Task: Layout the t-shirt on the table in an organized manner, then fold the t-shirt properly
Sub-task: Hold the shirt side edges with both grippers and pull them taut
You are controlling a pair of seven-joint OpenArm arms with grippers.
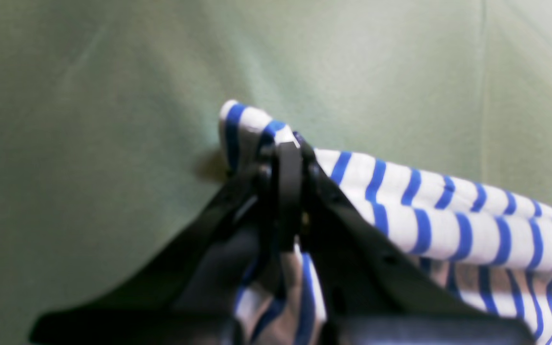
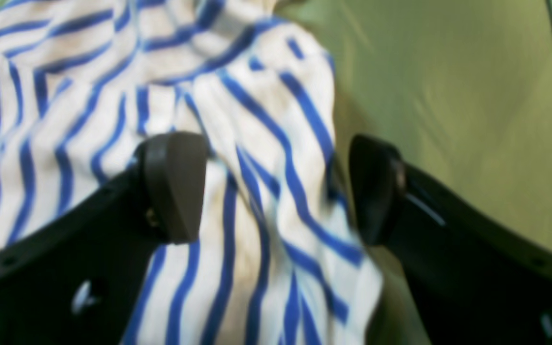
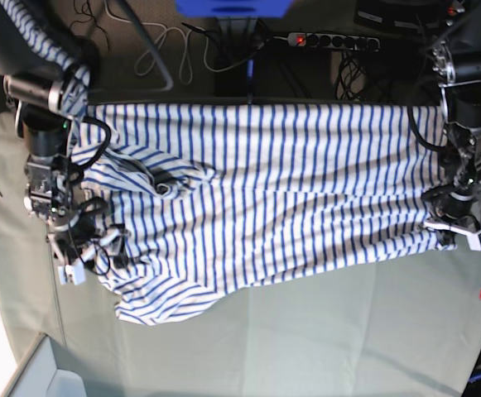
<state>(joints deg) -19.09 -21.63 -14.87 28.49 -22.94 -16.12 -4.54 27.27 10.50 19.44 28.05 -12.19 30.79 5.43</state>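
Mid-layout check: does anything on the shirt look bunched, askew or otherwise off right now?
Yes. The t-shirt is stretched flat toward the left gripper, which is shut on its edge, but the end by the open right gripper is crumpled, with folds and a flap trailing onto the table.

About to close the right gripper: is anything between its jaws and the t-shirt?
Nothing visible. In the right wrist view, the right gripper stands open with a bunched fold of the t-shirt already between its jaws; only the table lies beyond.
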